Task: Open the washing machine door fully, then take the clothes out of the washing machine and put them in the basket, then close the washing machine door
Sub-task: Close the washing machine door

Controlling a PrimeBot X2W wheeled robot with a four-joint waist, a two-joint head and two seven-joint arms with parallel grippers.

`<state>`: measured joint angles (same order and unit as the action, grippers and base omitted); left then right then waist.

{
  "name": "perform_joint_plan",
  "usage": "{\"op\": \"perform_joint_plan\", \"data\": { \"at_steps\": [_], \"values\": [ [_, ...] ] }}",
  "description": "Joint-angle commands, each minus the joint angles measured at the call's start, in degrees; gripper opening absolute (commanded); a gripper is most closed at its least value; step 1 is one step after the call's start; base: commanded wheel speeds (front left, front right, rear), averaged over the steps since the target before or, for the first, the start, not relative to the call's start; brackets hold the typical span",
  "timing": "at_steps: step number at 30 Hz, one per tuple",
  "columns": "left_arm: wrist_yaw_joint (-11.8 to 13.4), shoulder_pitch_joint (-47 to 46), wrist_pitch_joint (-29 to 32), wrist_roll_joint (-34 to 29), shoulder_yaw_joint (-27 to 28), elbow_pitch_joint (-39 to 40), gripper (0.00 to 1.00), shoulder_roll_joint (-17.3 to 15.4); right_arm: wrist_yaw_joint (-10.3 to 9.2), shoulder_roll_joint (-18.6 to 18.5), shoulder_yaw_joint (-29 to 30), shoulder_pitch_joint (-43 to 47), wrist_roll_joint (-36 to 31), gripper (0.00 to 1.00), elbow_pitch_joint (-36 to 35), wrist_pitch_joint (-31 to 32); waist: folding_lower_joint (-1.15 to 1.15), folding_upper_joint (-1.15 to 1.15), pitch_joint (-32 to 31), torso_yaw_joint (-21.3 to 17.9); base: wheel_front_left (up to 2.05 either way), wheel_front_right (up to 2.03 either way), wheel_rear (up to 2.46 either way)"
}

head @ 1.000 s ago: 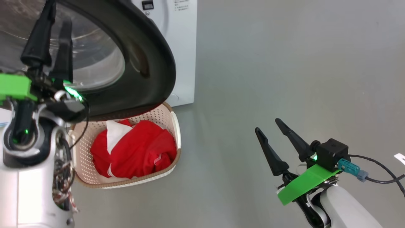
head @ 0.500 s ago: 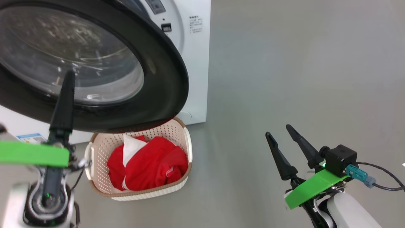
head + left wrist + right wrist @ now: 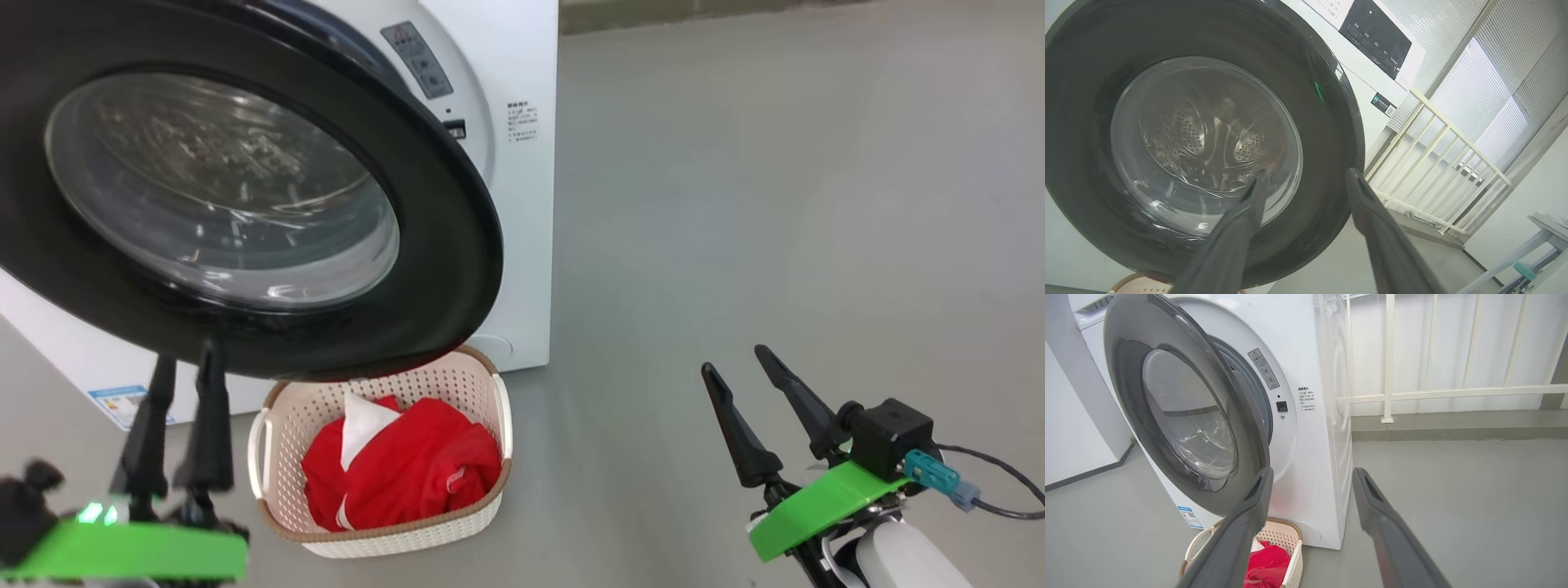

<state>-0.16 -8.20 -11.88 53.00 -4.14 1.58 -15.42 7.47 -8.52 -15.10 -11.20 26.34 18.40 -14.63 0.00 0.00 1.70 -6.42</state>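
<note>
A smooth, matt grey floor [image 3: 775, 204] is presented, and it is bare to the right of the washing machine [image 3: 526, 163]. The machine is set on this floor with a white wall [image 3: 1069, 428] to one side and a white railing [image 3: 1453, 393], mounted on a low grey kerb [image 3: 1453, 433], behind it. Slatted blinds [image 3: 1494, 94] are seen beyond the railing in the left wrist view. The washing machine door [image 3: 457, 245] is swung partway out from the front panel, and the perforated drum [image 3: 1208, 139] is seen through its glass. The basket [image 3: 408, 535] is placed on the floor close in front of the machine's lower front, beneath the door's lower rim. The clothes [image 3: 416, 478] are contained in the basket as a red heap with a white patch. The left gripper [image 3: 190, 353] is held below the door, with fingers spread and nothing between them. The right gripper [image 3: 733, 359] is held over bare floor, well to the right of the basket, with fingers likewise spread and empty.
</note>
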Motion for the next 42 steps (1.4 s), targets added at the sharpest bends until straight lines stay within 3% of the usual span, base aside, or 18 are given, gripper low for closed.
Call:
{"op": "perform_joint_plan", "data": {
  "at_steps": [1,11,19,23,31,42],
  "values": [
    [0.8,1.2,-1.4,-3.8,1.3,2.0,1.00,-2.1,0.02,0.1,0.0,0.5,-1.1,1.00,-2.0,-0.4,0.00,0.00,-1.0,0.2,0.00,0.00,0.00],
    [1.6,6.7,-3.1,-16.1,2.3,2.1,1.00,-1.2,0.02,0.7,2.6,2.8,-2.6,1.00,-4.2,-0.4,0.00,0.00,-1.4,0.6,0.00,0.00,0.00],
    [0.2,10.1,-3.1,-26.0,6.5,2.2,1.00,2.6,0.02,1.0,3.3,3.5,-2.9,1.00,-4.9,-0.4,0.00,0.00,-2.0,0.0,0.00,0.00,0.00],
    [-1.3,11.0,-3.1,-28.7,8.5,1.8,1.00,5.1,0.02,0.9,3.2,3.8,-2.8,1.00,-5.1,-0.4,0.00,0.00,-2.3,-0.2,0.00,0.00,0.00],
    [-2.9,11.2,-3.1,-32.2,10.2,1.1,1.00,7.2,0.02,0.8,2.9,4.0,-2.7,1.00,-5.3,-0.4,0.00,0.00,-2.2,0.0,0.00,0.00,0.00],
    [-4.2,11.0,-3.1,-34.8,10.7,0.0,1.00,8.6,0.02,0.7,1.9,3.9,-2.5,0.97,-4.7,-0.4,0.00,0.00,-2.1,1.0,0.00,0.00,0.00]
  ]
}}
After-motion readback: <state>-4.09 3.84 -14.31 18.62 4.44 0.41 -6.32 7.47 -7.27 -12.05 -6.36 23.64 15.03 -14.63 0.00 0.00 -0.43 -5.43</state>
